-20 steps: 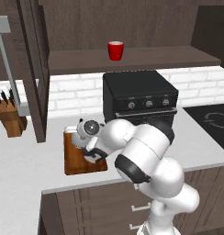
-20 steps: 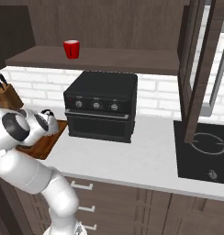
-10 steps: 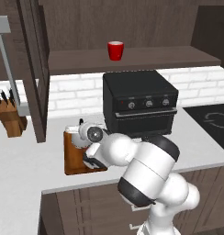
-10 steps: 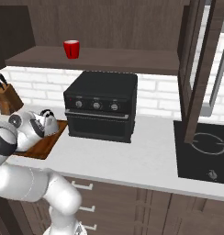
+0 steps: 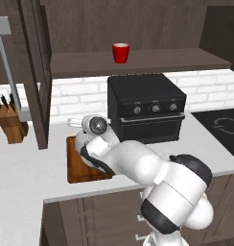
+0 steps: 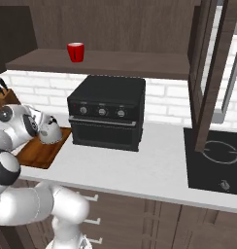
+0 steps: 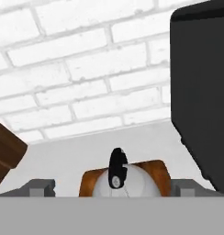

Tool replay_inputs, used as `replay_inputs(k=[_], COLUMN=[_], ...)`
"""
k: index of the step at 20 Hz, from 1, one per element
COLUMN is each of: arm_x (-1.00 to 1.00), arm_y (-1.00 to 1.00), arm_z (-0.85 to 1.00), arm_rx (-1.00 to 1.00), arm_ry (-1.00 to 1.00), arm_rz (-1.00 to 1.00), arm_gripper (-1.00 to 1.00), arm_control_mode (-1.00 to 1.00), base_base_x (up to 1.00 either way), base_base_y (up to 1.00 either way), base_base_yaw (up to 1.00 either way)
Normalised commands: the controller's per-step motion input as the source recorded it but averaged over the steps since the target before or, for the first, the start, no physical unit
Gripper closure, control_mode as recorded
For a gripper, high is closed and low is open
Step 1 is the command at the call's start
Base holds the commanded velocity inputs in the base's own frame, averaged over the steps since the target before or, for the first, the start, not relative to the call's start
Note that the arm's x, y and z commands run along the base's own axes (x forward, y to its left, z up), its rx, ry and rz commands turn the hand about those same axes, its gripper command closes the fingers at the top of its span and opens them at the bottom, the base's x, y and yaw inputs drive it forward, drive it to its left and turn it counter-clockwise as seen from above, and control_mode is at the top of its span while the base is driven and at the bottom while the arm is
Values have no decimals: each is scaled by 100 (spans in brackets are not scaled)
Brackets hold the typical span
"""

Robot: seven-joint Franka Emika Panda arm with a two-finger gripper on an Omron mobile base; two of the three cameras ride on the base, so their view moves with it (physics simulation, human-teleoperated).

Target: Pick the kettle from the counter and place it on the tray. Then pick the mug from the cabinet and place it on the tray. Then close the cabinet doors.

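The silver-grey kettle stands upright on the reddish-brown tray, left of the black oven. In the hand view the kettle with its black knob sits low between my fingertips. My gripper is open, one finger on each side of the kettle, holding nothing. The arm covers much of the tray in the left base view. The red mug stands on the shelf of the cabinet, also seen as the mug. Both cabinet doors stand open: the left door and the right door.
A black countertop oven sits right of the tray on the counter. A knife block stands at the far left under the open door. A black cooktop lies to the right. White brick wall behind.
The arm's elbow has swung lower and toward the counter's front, while the hand has lifted slightly by the kettle. The kettle stays on the tray and the jaws stay wide.
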Motion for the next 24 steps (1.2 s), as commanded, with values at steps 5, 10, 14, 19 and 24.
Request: replay_inputs(k=[5, 10, 14, 19, 24], arm_x=[-52, -61, -49, -30, -18], arm_y=[-11, -27, -40, -54, -59], arm_z=[26, 22, 23, 41, 35], arm_rx=[0, 0, 0, 0, 0], arm_ry=[8, 7, 6, 1, 5], arm_rz=[-8, -9, -6, -3, 0], arm_gripper=[-100, -100, -100, -100, -100], arm_control_mode=[-100, -100, -100, -100, -100], base_base_x=[0, 0, 0, 0, 0], base_base_y=[0, 0, 0, 0, 0], base_base_yaw=[0, 0, 0, 0, 0])
